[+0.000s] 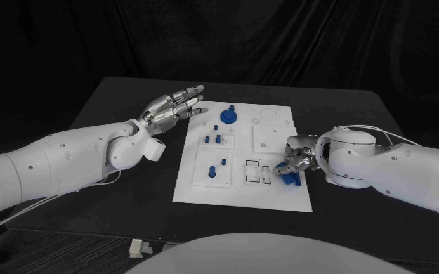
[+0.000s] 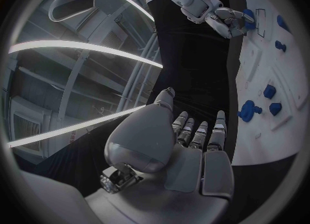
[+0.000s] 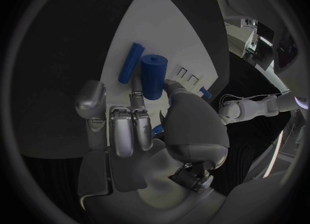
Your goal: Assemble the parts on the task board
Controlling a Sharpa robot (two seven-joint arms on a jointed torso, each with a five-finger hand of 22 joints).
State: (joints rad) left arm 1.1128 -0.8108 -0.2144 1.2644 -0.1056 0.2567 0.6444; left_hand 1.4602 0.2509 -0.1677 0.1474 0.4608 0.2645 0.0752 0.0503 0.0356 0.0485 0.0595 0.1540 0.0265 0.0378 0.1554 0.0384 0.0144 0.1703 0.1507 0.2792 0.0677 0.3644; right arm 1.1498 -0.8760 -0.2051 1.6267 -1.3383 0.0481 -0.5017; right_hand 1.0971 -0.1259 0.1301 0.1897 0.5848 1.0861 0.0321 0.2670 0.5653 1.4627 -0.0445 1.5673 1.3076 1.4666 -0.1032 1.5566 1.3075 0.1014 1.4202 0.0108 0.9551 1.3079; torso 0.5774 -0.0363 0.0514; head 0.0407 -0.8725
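Head view: the black counter carries the white board square in front of me, set between my two arms so that either hand can reach it. My left hand hovers just off the board's far left corner, flat and spread, holding nothing; I judge it is parked there to stay clear while the other hand works. Nearest its fingertips stands a round blue part already seated in the board, and a little further off are the small pegs and one more peg standing in their plates.

My right hand sits over the board's near right edge, fingers curled down onto a blue cylinder. In the right wrist view the cylinder lies against my fingertips, with the thumb on one side and a finger on the other, so I take it as pinched, though the contact is partly hidden. A slimmer blue rod lies flat on the board just beyond the cylinder, touching or nearly so. The rectangular slots lie just beside this hand, which is probably why I picked up here: the cylinder has little way to travel to a seat.
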